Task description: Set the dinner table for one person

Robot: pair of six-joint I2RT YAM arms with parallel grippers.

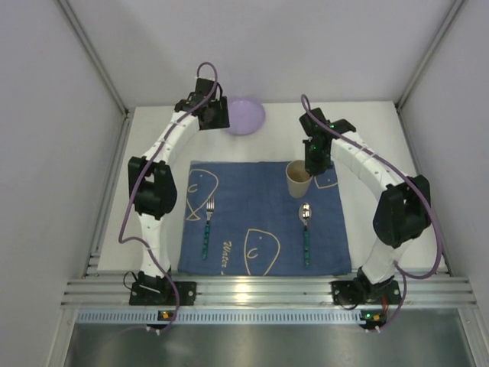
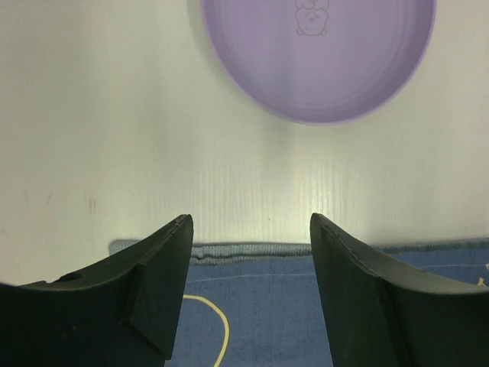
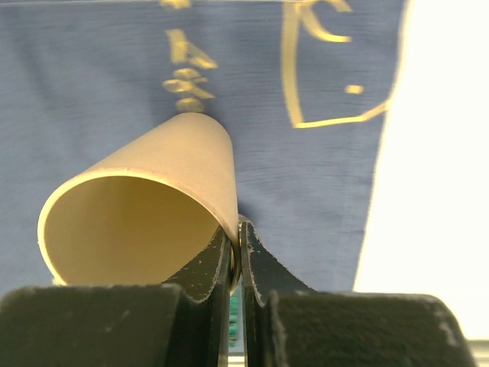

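On the white dinner table (image 1: 382, 130) lies a blue cloth mat (image 1: 263, 218) with pale line drawings. A fork (image 1: 208, 225) lies on its left, a spoon (image 1: 306, 229) on its right. A beige cup (image 1: 297, 178) is in the air over the mat's far right; my right gripper (image 1: 313, 170) is shut on its rim (image 3: 229, 222), one finger inside and one outside. A purple plate (image 1: 246, 115) sits on the table beyond the mat. My left gripper (image 1: 216, 115) is open and empty over the mat's far edge, just short of the plate (image 2: 321, 53).
Grey walls close in the table on the left, back and right. A ribbed aluminium rail (image 1: 260, 290) runs along the near edge, with both arm bases on it. The mat's far edge (image 2: 252, 248) shows between my left fingers.
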